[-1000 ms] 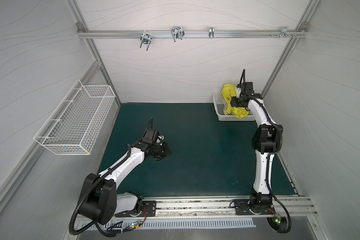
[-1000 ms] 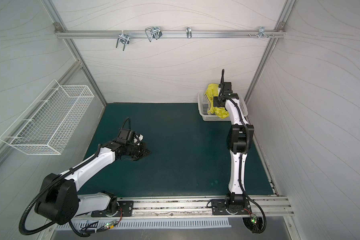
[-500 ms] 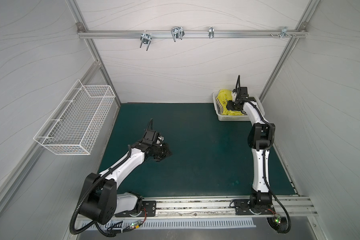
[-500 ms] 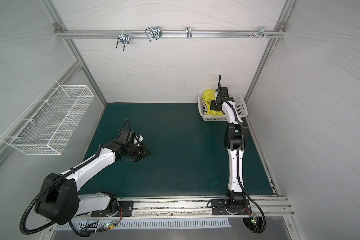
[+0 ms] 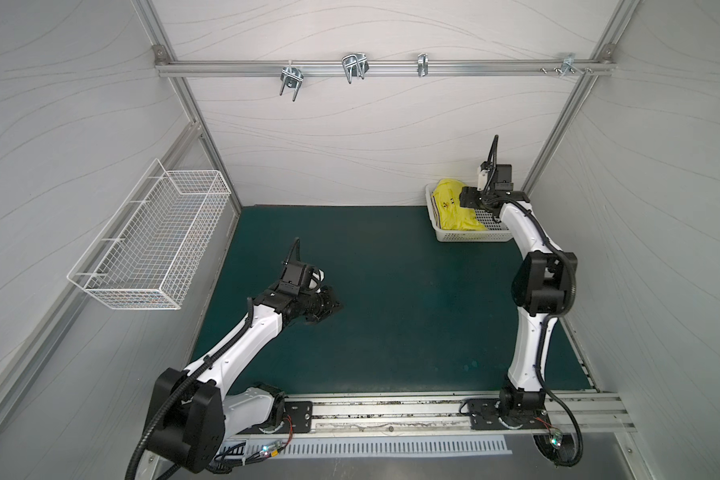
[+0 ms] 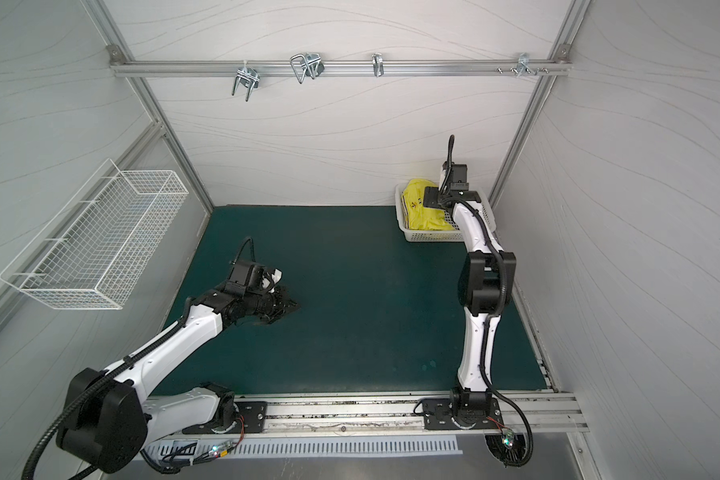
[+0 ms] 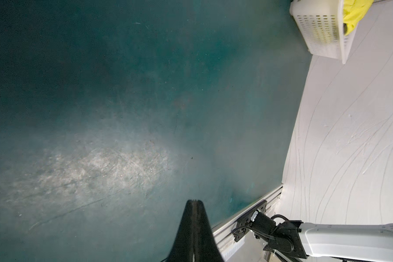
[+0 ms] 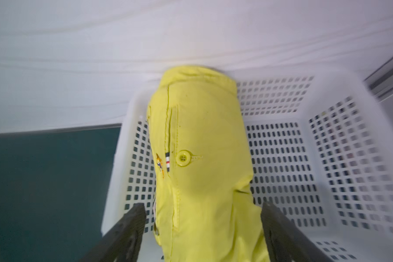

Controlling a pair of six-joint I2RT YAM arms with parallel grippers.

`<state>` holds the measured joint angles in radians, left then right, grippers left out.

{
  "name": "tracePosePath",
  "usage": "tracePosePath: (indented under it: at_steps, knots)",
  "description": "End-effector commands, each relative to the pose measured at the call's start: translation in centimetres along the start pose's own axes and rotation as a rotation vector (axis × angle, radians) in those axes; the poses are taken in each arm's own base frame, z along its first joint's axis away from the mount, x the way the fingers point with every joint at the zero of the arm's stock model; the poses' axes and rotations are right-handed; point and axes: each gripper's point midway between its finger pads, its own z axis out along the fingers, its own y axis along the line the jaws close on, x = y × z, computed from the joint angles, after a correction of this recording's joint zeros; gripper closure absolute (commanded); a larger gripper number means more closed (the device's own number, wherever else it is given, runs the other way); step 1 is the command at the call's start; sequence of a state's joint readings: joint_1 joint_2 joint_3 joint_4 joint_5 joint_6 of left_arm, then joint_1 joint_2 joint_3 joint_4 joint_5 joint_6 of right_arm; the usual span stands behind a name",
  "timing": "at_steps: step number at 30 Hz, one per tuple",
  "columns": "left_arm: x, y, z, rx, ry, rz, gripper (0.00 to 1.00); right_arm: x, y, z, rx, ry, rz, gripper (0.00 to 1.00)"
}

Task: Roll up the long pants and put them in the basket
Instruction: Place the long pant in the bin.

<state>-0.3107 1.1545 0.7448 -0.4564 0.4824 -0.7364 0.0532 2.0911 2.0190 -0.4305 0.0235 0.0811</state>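
Finding one: the long pants (image 8: pixel 202 158) sit as a compact yellow-green bundle inside the white plastic basket (image 5: pixel 470 237) at the far right corner of the green mat (image 5: pixel 391 324), against the back wall. The bundle leans on the basket's far rim, button and small striped tab facing up. Judged: the basket serves as the drop point, so the roll appears made and delivered.

Finding two: the right gripper (image 8: pixel 202 205) hangs over the basket with its jaws wide, one finger on each side of the bundle's near end. A sliver of basket floor shows beside one finger, so the fabric is judged not clamped; contact on the opposite side cannot be told through the blur.

Finding three: the left gripper (image 7: pixel 193 202) is closed tight on nothing, poised above bare mat well apart from the basket, evidently parked clear of the other arm.

Surroundings: a wire basket (image 5: pixel 150 241) hangs on the left wall and a rail with hooks (image 5: pixel 352 68) crosses the back wall, both far from either arm. Obstruction: only the basket's walls hem the right fingers; any withdrawal should go upward to avoid snagging the cloth
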Motion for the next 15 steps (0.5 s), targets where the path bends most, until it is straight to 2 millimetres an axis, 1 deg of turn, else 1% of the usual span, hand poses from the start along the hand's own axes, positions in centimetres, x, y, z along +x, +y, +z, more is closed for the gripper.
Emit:
tracePosePath:
  at_steps: [1, 2, 3, 5, 6, 7, 8, 9, 11, 12, 13, 15]
  knots:
    - [-0.4, -0.4, -1.3, -0.01, -0.043, 0.024, 1.0, -4.0, 0.3, -5.1, 0.022, -0.146, 0.0, 0.18]
    - [-0.6, -0.6, -1.8, -0.019, -0.059, 0.042, 1.0, -3.8, 0.8, -6.2, 0.018, -0.145, -0.007, 0.18]
    - [-1.0, -0.6, -2.4, -0.04, -0.084, 0.06, 0.99, -3.1, 1.8, -7.2, 0.0, -0.138, -0.024, 0.17]
    - [-2.0, -0.8, -3.8, -0.085, -0.145, 0.106, 0.95, -1.0, 4.4, -9.1, -0.056, -0.104, -0.083, 0.16]
    - [-2.8, -0.6, -4.8, -0.128, -0.191, 0.127, 0.92, 1.0, 5.7, -10.1, -0.09, -0.063, -0.115, 0.15]
    - [-3.8, -0.3, -5.8, -0.175, -0.248, 0.143, 0.9, 3.0, 6.7, -11.3, -0.127, -0.027, -0.132, 0.1]
    - [-4.6, -0.1, -6.7, -0.211, -0.297, 0.157, 0.87, 4.8, 7.2, -12.2, -0.139, -0.004, -0.126, 0.01]
    - [-5.6, 0.2, -7.7, -0.251, -0.357, 0.164, 0.84, 6.4, 7.5, -13.5, -0.164, 0.002, -0.098, 0.01]
    - [-7.4, 0.4, -9.4, -0.286, -0.464, 0.178, 0.75, 10.6, 8.2, -15.4, -0.242, 0.036, -0.062, 0.01]
    - [-8.3, 0.8, -10.4, -0.313, -0.52, 0.173, 0.41, 12.3, 8.0, -16.5, -0.254, 0.036, -0.046, 0.01]
    - [-9.1, 1.4, -11.5, -0.353, -0.582, 0.162, 0.01, 14.0, 7.8, -17.4, -0.257, 0.036, -0.043, 0.01]
    - [-10.4, 2.5, -13.4, -0.43, -0.692, 0.184, 0.01, 16.4, 7.1, -18.6, -0.251, 0.02, -0.04, 0.01]
